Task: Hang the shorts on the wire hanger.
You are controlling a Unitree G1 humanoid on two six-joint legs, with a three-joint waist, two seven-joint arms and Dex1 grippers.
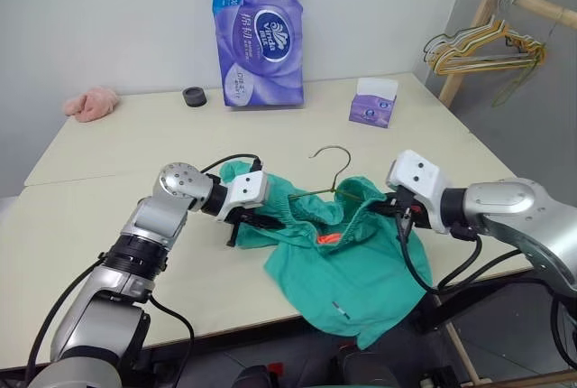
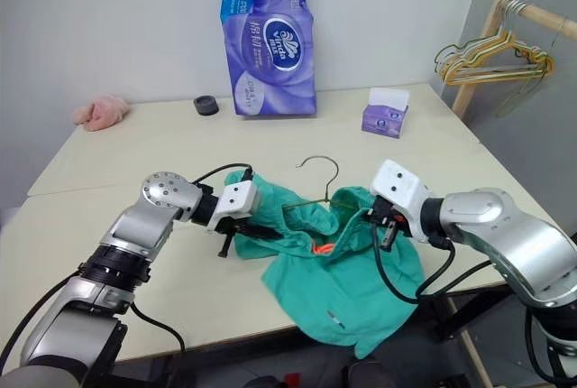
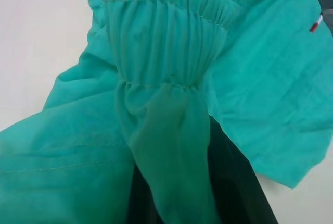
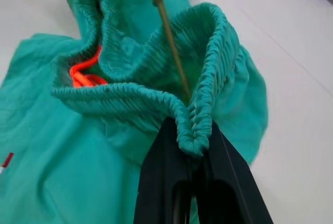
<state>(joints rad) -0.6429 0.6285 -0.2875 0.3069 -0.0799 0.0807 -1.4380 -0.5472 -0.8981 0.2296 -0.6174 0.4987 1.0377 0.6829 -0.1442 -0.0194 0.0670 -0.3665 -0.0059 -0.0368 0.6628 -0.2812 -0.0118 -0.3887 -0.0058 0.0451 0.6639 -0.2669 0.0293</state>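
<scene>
While my left gripper (image 1: 261, 218) and right gripper (image 4: 195, 148) pinch the shorts' (image 1: 347, 271) waistband near the table's (image 1: 108, 171) front edge, I see the wire hanger (image 1: 332, 171) inside it.

On the one tabletop (image 1: 135, 149) lie one pair of teal shorts (image 1: 347, 266), one wire hanger (image 1: 332, 167), one purple tissue pack (image 1: 259, 32), one small tissue box (image 1: 373, 104), one pink cloth (image 1: 92, 104) and one black ring (image 1: 194, 97), with two claws, left (image 1: 251, 219) and right (image 1: 397, 212), and one bunch of hangers (image 1: 482, 50) on a rack.
</scene>
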